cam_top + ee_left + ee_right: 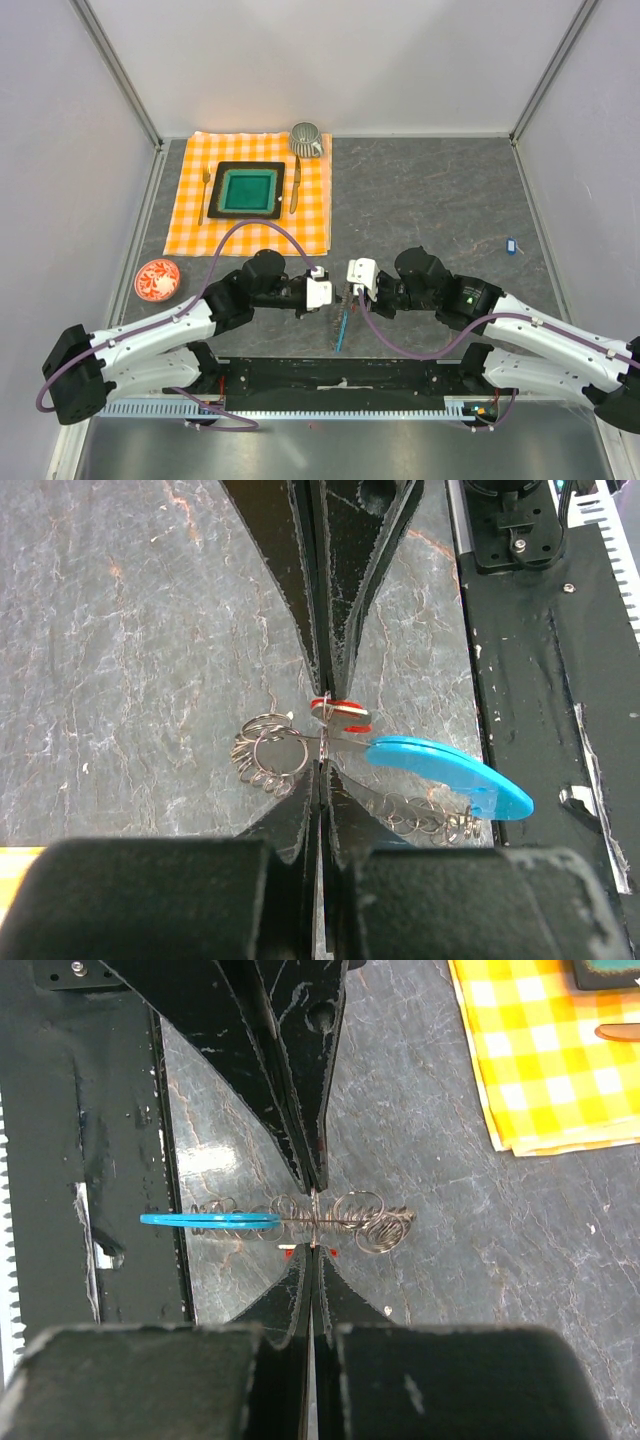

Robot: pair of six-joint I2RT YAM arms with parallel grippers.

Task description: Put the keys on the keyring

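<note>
The keyring (342, 325) hangs off the table between my two grippers, its light-blue strip pointing down. My left gripper (333, 293) is shut on the keyring's thin coil (270, 755); the blue strip (445, 770) runs off to the right. My right gripper (347, 290) faces it tip to tip and is shut on the red key (340, 713). In the right wrist view the red tag (290, 1253) peeks out beside my fingertips, with the coil (370, 1222) just beyond. The blue key (511, 244) lies alone on the table, far right.
An orange checked cloth (310, 215) at the back left carries a green and black plate (248, 190), a fork (205, 195), a knife (295, 185) and a cup (306, 140). A red-patterned saucer (157, 280) sits at the left. The black base bar (340, 375) runs below the grippers.
</note>
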